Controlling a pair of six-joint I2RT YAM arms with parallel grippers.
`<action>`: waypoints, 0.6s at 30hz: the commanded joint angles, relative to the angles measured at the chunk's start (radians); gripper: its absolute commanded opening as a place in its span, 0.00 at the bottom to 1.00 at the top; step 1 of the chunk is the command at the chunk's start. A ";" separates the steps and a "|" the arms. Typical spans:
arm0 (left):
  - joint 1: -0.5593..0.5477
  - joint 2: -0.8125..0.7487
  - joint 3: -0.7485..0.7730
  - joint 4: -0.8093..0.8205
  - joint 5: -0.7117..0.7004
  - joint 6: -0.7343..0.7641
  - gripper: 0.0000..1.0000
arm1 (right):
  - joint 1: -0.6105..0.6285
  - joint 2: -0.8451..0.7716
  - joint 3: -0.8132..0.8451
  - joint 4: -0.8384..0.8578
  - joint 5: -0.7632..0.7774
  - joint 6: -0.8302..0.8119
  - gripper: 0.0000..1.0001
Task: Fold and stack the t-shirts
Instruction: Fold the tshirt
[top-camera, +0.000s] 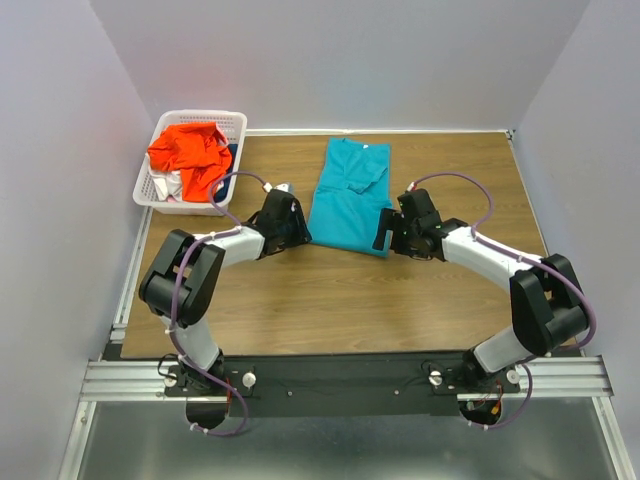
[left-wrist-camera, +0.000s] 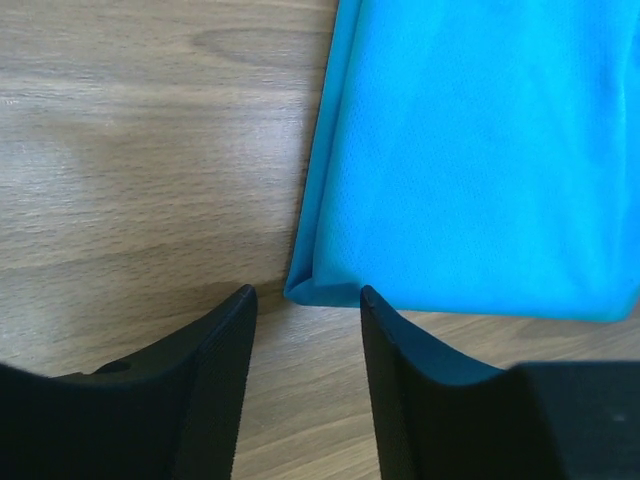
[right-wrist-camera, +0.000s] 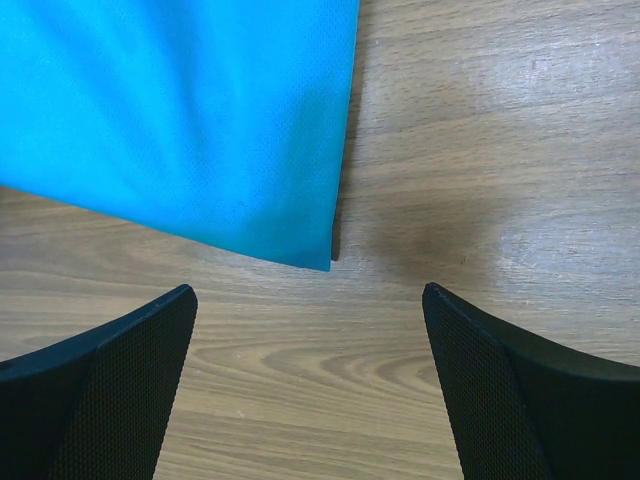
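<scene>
Hovering low, both grippers sit at the near hem of the teal t-shirt (top-camera: 350, 195), which lies flat on the table (top-camera: 330, 310) a short way off the basket (top-camera: 200, 113), on the basket's right-arm side, already narrowed into a long strip. Orange-red t-shirt (top-camera: 190, 150) is heaped inside the basket with some white cloth (top-camera: 168, 187) under it. Left gripper (top-camera: 300, 232) is at the hem corner nearer the basket; wrist view shows its jaws parted a little, the folded corner just at the gap, nothing pinched yet. Right gripper (top-camera: 385, 232) is at the hem corner farther from the basket, jaws spread wide, corner lying just ahead of them, not touching. Handling guess: thin knit, light, fully limp, more than one layer at the basket-side edge, so it will sag and drape if lifted from one point. Best hold looks like both hem corners at once, biting all the layers, fingers down to the wood so the bottom layer isn't left behind. Smooth tabletop means the cloth probably slides when dragged; lift evenly to keep the fold square.
</scene>
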 joint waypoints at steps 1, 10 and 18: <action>0.006 0.050 0.012 0.004 0.022 0.007 0.50 | 0.000 0.008 -0.006 0.011 0.031 0.008 1.00; -0.008 0.058 0.004 0.036 0.051 0.021 0.00 | 0.000 0.057 0.000 0.012 -0.027 -0.044 1.00; -0.008 0.016 -0.030 0.035 -0.016 0.014 0.00 | 0.000 0.115 0.035 0.011 -0.043 -0.075 0.95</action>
